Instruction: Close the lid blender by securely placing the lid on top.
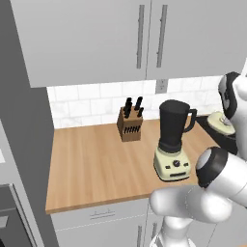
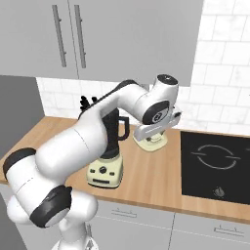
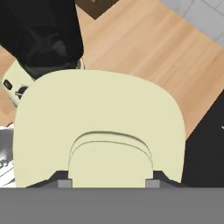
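Gripper (image 3: 107,183) pinched on lid (image 3: 100,127) knob, lid resting on worktop (image 1: 96,164) right of blender (image 1: 172,140), ready for jar.

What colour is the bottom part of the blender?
Pale cream with dark knobs on the blender, clearest in the left base view.

Lid off, blender jar open.
Pale cream lid (image 3: 98,127), raised centre knob, sits to the right of the blender (image 1: 172,140): cream base, dark knobs, tall dark jar upright on counter.
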### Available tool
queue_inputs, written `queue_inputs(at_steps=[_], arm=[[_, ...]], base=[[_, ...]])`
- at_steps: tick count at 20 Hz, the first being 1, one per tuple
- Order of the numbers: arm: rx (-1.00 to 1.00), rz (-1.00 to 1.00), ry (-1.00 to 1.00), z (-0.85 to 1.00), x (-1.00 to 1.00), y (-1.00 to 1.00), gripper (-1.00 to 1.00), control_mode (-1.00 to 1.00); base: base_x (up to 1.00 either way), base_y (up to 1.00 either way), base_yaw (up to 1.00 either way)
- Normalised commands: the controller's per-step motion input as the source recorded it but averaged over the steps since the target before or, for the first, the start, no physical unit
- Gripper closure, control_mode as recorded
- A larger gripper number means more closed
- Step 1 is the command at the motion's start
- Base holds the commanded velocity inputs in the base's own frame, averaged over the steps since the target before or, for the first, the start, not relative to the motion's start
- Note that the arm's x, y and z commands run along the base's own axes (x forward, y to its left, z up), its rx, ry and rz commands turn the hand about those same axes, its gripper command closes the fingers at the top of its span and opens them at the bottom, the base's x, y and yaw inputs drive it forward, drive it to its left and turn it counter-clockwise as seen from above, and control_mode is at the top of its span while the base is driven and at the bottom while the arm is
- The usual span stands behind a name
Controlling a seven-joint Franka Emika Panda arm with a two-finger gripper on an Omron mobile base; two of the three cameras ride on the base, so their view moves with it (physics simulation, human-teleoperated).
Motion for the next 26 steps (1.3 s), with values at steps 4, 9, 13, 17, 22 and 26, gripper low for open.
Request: queue_inputs(at_steps=[4, 9, 13, 17, 22, 26], arm=[[-0.05, -0.01, -0.16, 1.0, -0.01, 0.18, 1.0, -1.0], [-0.01, 0.0, -0.12, 0.9, 0.0, 0.74, 1.0, -1.0], [0.0, 0.0, -0.02, 0.62, 0.07, 0.97, 1.0, -1.0], [-0.01, 0.0, 0.0, 0.38, 0.22, 0.99, 1.0, -1.0], [-0.07, 0.0, 0.07, 0.52, 0.32, 0.71, 1.0, -1.0], [-0.02, 0.02, 0.02, -0.02, 0.01, 0.3, 1.0, -1.0]], base=[[0.0, 0.0, 0.0], [0.0, 0.0, 0.0], [0.0, 0.0, 0.0], [0.0, 0.0, 0.0], [0.0, 0.0, 0.0], [0.0, 0.0, 0.0]])
